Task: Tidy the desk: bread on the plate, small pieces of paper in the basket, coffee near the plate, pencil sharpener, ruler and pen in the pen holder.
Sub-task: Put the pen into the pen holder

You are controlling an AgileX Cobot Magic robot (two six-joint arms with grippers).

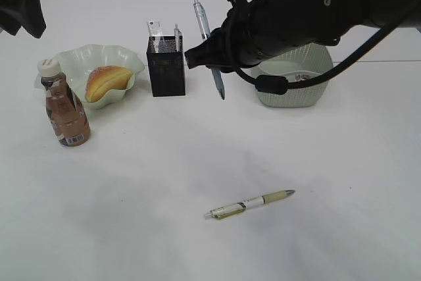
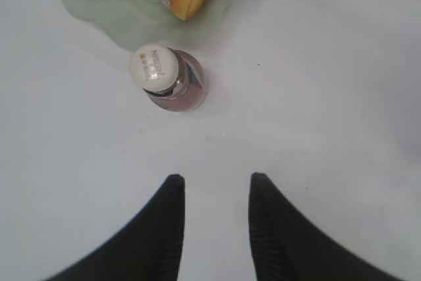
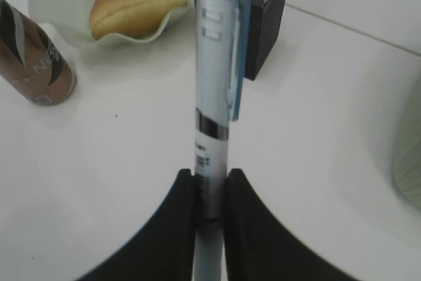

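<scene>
- Your basket (image 1: 293, 87) sits toward the desk's (image 1: 197, 241) far right edge, partly behind the right arm.
- Toward the far left edge, your plate (image 1: 79, 60) carries the bread (image 1: 105, 82); the coffee bottle (image 1: 64, 106) stands just beside it.
- Your pen holder (image 1: 166, 67) stands between plate and basket.
- Your right gripper (image 3: 209, 192) is clamped on a blue pen (image 1: 209, 47), beside the holder.
- Your left gripper (image 2: 214, 189) hangs apart, empty, above the bottle.
- A second pen (image 1: 250, 204) lies toward the near edge.

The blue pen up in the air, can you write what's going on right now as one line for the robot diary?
right gripper: shut on blue pen, beside pen holder | left gripper: open, empty | second pen: on table
</scene>
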